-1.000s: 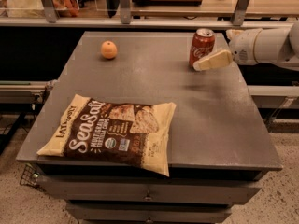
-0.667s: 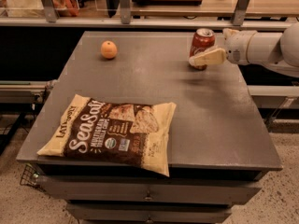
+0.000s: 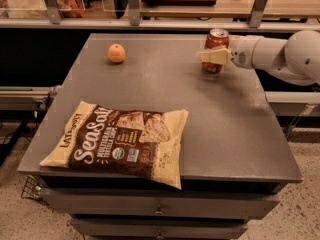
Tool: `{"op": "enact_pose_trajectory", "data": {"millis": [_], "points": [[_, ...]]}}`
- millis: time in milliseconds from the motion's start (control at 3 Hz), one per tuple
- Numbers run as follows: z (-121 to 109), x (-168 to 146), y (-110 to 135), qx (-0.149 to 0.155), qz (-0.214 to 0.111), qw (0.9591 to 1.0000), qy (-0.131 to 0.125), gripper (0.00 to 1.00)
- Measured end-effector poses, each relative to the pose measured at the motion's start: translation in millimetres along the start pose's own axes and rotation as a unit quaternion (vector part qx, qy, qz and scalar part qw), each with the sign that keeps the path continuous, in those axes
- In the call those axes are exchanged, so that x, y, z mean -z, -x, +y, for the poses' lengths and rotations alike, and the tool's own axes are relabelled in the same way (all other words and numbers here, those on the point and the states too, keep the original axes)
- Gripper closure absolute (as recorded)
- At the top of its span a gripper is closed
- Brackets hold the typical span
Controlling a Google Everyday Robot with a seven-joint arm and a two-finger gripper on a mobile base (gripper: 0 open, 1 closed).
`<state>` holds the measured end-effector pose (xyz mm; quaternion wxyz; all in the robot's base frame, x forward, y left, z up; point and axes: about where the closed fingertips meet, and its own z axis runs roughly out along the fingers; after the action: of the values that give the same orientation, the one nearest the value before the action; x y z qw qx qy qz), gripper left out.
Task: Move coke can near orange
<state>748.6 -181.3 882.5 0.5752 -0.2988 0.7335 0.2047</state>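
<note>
The jaws of the gripper (image 3: 214,55) sit at the coke can (image 3: 217,40), at the far right part of the grey worktop (image 3: 210,119). The near cream jaw lies across the front of the can at about mid-height, and the other is hidden behind it. Whether the jaws are clenched on the can or only bracket it, I cannot tell. The white arm (image 3: 280,56) reaches in behind them from the picture's right edge.

A second ago the jaws hung just beside the can, on its arm side and a little higher. Since then they have slid across, so the can now stands between them. The can itself has not shifted; it stands upright on the worktop, silver top showing above the near jaw.

The orange (image 3: 116,53) lies well apart from the jaws, off toward the picture's left at about the same depth, where it was before. A bag of tortilla chips (image 3: 120,141) lies flat, nearer the camera than the jaws and to the picture's left, also unmoved.
</note>
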Motion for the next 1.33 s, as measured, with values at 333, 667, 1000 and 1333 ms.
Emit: {"op": "enact_pose_trajectory", "data": {"millis": [333, 667, 1000, 1333], "points": [[-9, -3, 2, -0.002, -0.007, 1.0000, -0.004, 0.45], [-21, 1, 20, 0.011, -0.009, 0.9998, -0.013, 0.69], [-19, -1, 19, 0.011, -0.010, 0.9998, -0.011, 0.91], [-18, -3, 19, 0.011, -0.010, 0.9999, -0.010, 1.00]]}}
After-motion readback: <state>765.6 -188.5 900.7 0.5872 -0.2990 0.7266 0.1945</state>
